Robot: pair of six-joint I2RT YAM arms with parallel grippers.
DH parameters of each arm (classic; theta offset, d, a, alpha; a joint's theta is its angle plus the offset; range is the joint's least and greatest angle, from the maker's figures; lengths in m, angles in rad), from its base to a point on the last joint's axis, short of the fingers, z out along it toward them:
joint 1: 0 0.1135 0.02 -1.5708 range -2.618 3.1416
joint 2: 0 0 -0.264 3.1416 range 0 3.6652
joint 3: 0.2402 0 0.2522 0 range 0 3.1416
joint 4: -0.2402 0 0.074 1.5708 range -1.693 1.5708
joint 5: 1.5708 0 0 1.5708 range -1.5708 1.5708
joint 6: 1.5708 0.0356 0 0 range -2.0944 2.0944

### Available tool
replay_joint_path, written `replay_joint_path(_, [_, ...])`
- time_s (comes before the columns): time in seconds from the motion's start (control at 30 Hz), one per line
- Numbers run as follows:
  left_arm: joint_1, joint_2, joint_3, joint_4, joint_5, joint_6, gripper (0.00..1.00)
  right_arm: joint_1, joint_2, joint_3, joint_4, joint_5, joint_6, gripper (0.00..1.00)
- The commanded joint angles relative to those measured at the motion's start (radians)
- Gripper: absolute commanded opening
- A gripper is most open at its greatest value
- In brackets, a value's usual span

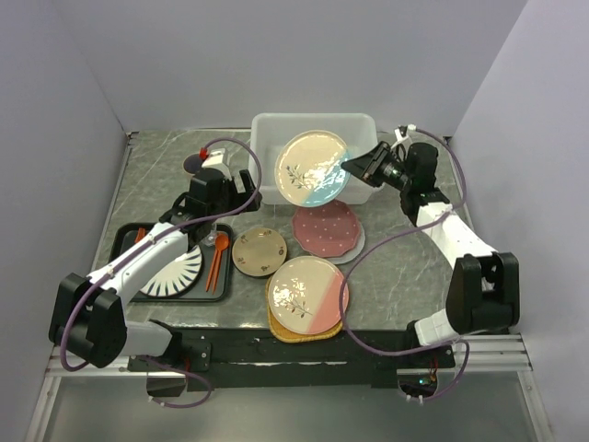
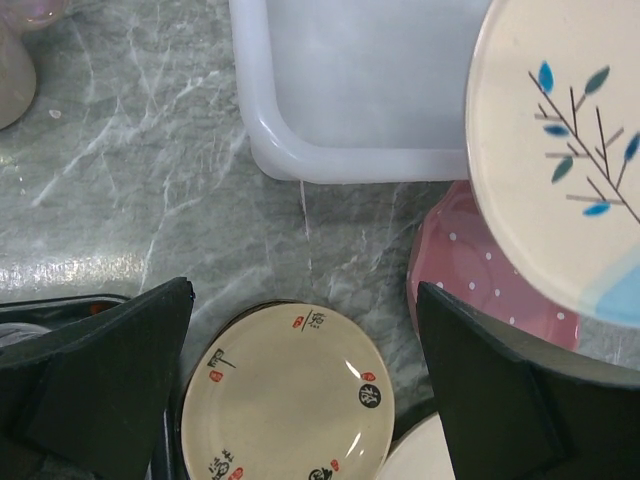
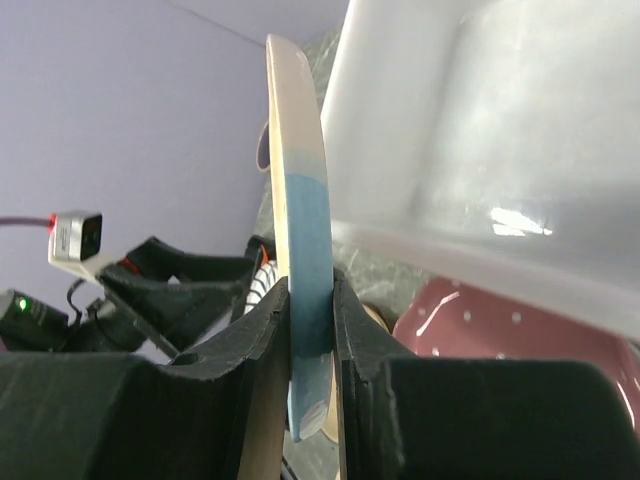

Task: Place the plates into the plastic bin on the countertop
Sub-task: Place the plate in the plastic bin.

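Note:
My right gripper (image 1: 353, 169) (image 3: 311, 300) is shut on the blue edge of a cream-and-blue plate (image 1: 311, 168) (image 3: 298, 150) (image 2: 560, 150), holding it tilted on edge over the front rim of the white plastic bin (image 1: 267, 138) (image 2: 330, 165) (image 3: 450, 120). My left gripper (image 1: 247, 191) (image 2: 305, 292) hangs open above a small tan plate (image 1: 259, 250) (image 2: 285, 395) on the countertop (image 1: 396, 267), touching nothing. A pink dotted plate (image 1: 324, 227) (image 2: 465, 270) (image 3: 500, 320) lies in front of the bin. A cream-and-pink plate (image 1: 304, 295) rests on an orange plate (image 1: 293, 333) at the near edge.
A black tray (image 1: 127, 236) at the left holds a striped plate (image 1: 177, 273) and orange utensils (image 1: 217, 258). A small cup stands at the back left. Walls close in the back and both sides.

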Motion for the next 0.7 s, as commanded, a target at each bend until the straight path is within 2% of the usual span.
replay_joint_path(0.0, [0.004, -0.013, 0.013, 0.034, 0.025, 0.021, 0.99, 0.013, 0.046, 0.152, 0.162, -0.027, 0.069, 0.0])
replay_joint_path(0.37, [0.006, 0.001, 0.006, 0.051, 0.042, 0.027, 0.99, 0.03, 0.216, 0.419, 0.055, -0.014, 0.046, 0.0])
replay_joint_path(0.67, [0.006, -0.012, 0.002, 0.063, 0.057, 0.029, 0.99, 0.038, 0.304, 0.517, -0.005, -0.008, 0.023, 0.0])
